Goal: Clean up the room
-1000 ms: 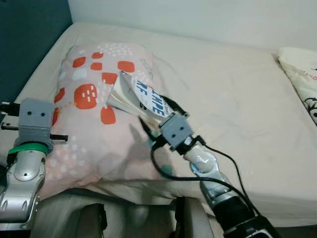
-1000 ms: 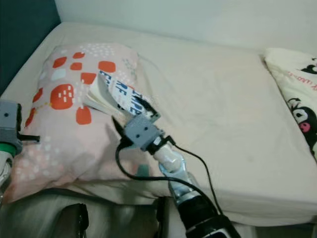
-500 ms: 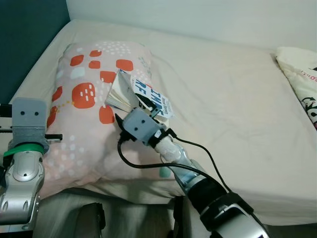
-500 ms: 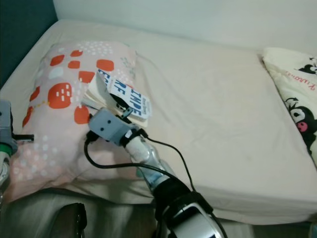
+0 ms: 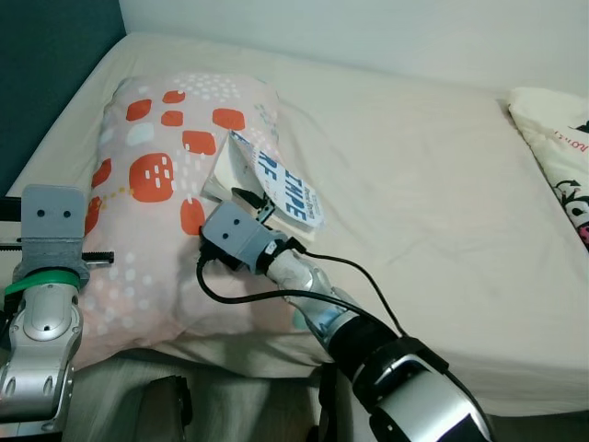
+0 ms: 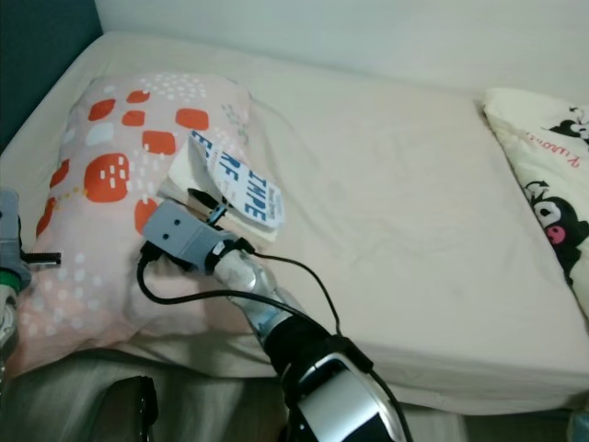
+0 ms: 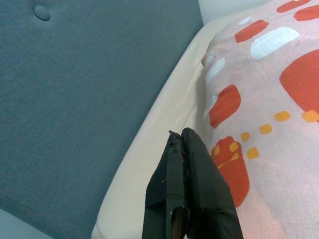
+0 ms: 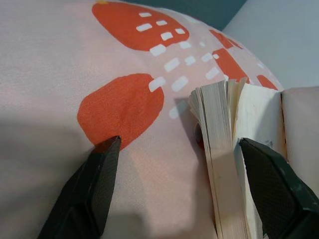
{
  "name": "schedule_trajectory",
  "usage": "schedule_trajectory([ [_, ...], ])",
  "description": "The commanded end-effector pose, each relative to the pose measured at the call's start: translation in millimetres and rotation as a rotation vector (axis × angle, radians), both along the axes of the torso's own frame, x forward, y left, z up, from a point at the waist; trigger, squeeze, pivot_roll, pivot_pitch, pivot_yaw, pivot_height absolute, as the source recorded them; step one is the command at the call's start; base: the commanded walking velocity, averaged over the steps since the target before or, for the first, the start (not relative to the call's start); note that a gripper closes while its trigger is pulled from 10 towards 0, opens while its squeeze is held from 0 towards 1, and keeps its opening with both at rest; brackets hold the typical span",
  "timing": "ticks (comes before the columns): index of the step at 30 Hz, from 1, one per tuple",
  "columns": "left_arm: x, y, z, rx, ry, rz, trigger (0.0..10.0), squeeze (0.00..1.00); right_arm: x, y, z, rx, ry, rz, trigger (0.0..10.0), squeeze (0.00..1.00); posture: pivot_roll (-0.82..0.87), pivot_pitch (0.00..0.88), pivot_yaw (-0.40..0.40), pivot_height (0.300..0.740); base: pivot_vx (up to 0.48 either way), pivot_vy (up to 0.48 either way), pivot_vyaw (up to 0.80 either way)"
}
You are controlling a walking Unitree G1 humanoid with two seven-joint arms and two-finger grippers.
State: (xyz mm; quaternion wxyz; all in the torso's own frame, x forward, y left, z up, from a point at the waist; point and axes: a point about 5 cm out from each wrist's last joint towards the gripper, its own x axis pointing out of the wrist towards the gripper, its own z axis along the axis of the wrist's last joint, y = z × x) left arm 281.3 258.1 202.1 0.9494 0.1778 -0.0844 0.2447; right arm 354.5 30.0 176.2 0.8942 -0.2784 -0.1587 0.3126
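Paperback book [image 5: 267, 183] lying half open on pink pillow [image 5: 147, 230], left of centre in the head views, cover tilted up, pages fanned; right gripper [image 8: 174, 164] spread wide at its lower edge, one finger [image 8: 92, 191] on the pillow's orange patch, the other [image 8: 276, 189] beyond the page block, nothing gripped; left gripper [image 7: 185, 164] pressed shut, empty, at lower left beside the pillow's edge and the teal headboard [image 7: 75, 99]; cream mattress [image 5: 433, 203] spreading right.

pillow [image 5: 152, 212]: matt printed cloth | book [image 8: 227, 149]: rough paper edges | headboard [image 7: 75, 99]: woven fabric | sheet [image 5: 414, 184]: matt cloth
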Motion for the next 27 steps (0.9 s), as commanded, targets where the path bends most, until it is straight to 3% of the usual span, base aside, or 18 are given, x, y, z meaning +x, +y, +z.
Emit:
schedule_trajectory([
  [1,-2.7,0.5,-6.5,-0.014,0.02,0.017,10.0,0.0,1.8,1.0,-1.4,0.007,0.008,-0.047,10.0,0.0,0.18,0.174,-0.078,0.546,0.0,0.0,0.0],
  [4,-2.4,-0.4,-5.7,-0.012,0.017,0.016,10.0,0.0,2.7,1.8,11.3,0.077,-0.038,-0.046,10.0,0.0,0.19,0.17,-0.079,0.546,0.0,0.0,0.0],
  [6,-3.3,-0.7,-5.1,-0.009,0.014,0.015,10.0,0.0,-0.6,0.9,31.0,0.169,-0.126,0.025,10.0,0.0,0.19,0.166,-0.08,0.546,0.0,0.0,0.0],
  [8,-3.3,-0.7,-5.1,-0.009,0.014,0.015,10.0,0.0,-0.6,0.9,31.0,0.169,-0.126,0.025,10.0,0.0,0.19,0.166,-0.08,0.546,0.0,0.0,0.0],
  [9,-4.3,-0.4,-5.5,-0.008,0.015,0.017,10.0,0.0,-4.6,-5.5,46.3,0.232,-0.209,0.08,10.0,0.0,0.19,0.163,-0.079,0.546,0.0,0.0,0.0],
  [12,-4.7,-0.2,-5.9,-0.009,0.017,0.019,10.0,0.0,-8.9,-15.9,58.0,0.28,-0.275,0.12,10.0,0.0,0.19,0.163,-0.079,0.546,0.0,0.0,0.0],
  [15,-4.0,-0.2,-6.4,-0.01,0.018,0.016,10.0,0.0,-7.3,-32.2,63.3,0.299,-0.316,0.082,10.0,0.0,0.18,0.16,-0.071,0.546,0.0,0.0,0.0],
  [18,-2.0,-1.2,-6.2,-0.011,0.019,0.01,10.0,0.0,1.8,-41.4,58.5,0.28,-0.306,-0.007,10.0,0.0,0.17,0.161,-0.065,0.546,0.0,0.0,0.0],
  [21,1.3,-4.5,-5.5,-0.012,0.019,-0.006,10.0,0.0,25.2,-64.3,39.2,0.207,-0.206,-0.257,10.0,0.0,0.17,0.165,-0.059,0.546,0.0,0.0,0.0],
  [27,1.7,-5.6,-6.1,-0.012,0.024,-0.013,10.0,0.0,33.4,-77.7,19.7,0.188,-0.056,-0.346,10.0,0.0,0.17,0.169,-0.054,0.546,0.0,0.0,0.0],
])
